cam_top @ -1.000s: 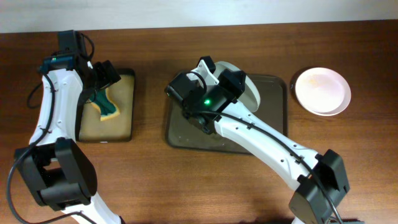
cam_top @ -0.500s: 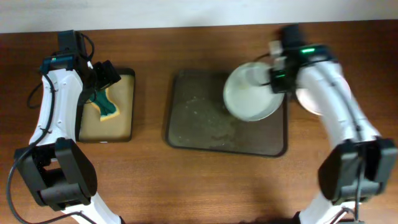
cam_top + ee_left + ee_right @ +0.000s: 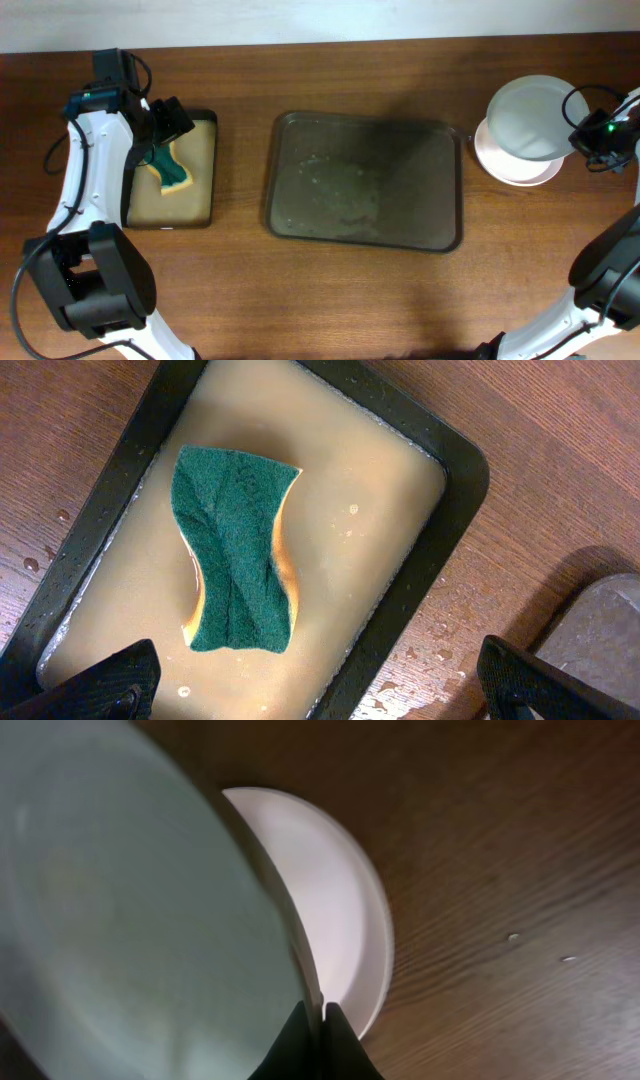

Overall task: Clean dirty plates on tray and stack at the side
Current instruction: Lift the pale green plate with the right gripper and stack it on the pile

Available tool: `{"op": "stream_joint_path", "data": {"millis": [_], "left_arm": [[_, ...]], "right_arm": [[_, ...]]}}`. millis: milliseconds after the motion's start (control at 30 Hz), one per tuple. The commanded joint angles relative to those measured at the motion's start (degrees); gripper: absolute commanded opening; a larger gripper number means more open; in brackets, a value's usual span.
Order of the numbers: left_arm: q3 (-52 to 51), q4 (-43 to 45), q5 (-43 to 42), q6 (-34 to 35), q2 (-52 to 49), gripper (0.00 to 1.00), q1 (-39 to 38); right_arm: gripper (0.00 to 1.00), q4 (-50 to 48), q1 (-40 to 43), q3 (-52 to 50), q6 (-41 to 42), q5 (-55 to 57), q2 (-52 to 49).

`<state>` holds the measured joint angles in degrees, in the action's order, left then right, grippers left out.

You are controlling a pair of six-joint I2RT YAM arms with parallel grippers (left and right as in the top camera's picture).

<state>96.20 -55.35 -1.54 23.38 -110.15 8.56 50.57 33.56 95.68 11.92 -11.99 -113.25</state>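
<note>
My right gripper [image 3: 580,135] is shut on the rim of a white plate [image 3: 528,118] and holds it above another white plate [image 3: 515,165] that lies on the table at the right. In the right wrist view the held plate [image 3: 130,920] fills the left, with the lower plate [image 3: 335,920] behind it and my gripper [image 3: 316,1020] pinching the rim. The large dark tray [image 3: 365,180] sits in the middle with only smears on it. My left gripper [image 3: 160,135] is open above the sponge [image 3: 235,550]. A third plate is not in view.
A smaller black tray [image 3: 172,170] at the left holds tan liquid and the green sponge [image 3: 172,172]. Its rim [image 3: 440,530] and wet wood show in the left wrist view. A corner of the large tray [image 3: 610,630] shows at the right there.
My right arm has swung from the large tray to the far right, carrying the plate off the tray to above the plate on the table. The left arm has not moved.
</note>
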Motion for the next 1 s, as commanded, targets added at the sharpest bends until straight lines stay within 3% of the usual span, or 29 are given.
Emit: {"op": "stream_joint_path", "data": {"millis": [0,67,100,133,167,200,233,433,533,733,967], "left_arm": [[0.59,-0.04,-0.22,-0.31,0.83,0.99,-0.02],[0.59,-0.04,-0.22,-0.31,0.83,0.99,-0.02],[0.59,-0.04,-0.22,-0.31,0.83,1.00,-0.02],[0.59,-0.04,-0.22,-0.31,0.83,0.99,-0.02],[0.59,-0.04,-0.22,-0.31,0.83,0.99,-0.02],[0.59,-0.04,-0.22,-0.31,0.83,0.99,-0.02],[0.59,-0.04,-0.22,-0.31,0.83,1.00,-0.02],[0.59,-0.04,-0.22,-0.31,0.83,0.99,-0.02],[0.59,-0.04,-0.22,-0.31,0.83,1.00,-0.02],[0.59,-0.04,-0.22,-0.31,0.83,0.99,-0.02],[0.59,-0.04,-0.22,-0.33,0.83,0.99,-0.02]], "right_arm": [[0.04,-0.48,-0.26,0.96,2.08,3.65,-2.32],[0.05,-0.68,-0.28,0.96,2.08,3.56,-3.32],[0.11,-0.70,-0.28,0.96,2.08,3.30,-3.63],[0.34,-0.48,-0.33,0.96,2.08,2.97,-3.76],[0.64,-0.24,-0.46,0.98,2.05,2.99,-3.76],[0.82,0.28,-0.50,1.01,2.03,2.93,-3.61],[0.89,1.01,-0.48,1.01,2.03,2.78,-3.32],[0.92,9.18,-0.92,1.01,2.08,-1.49,8.13],[1.00,17.46,-2.21,0.96,1.77,-2.36,17.27],[0.98,33.27,-15.32,0.70,-3.52,-2.40,36.41],[0.98,43.80,-27.17,0.70,-3.52,-2.40,44.39]]}}
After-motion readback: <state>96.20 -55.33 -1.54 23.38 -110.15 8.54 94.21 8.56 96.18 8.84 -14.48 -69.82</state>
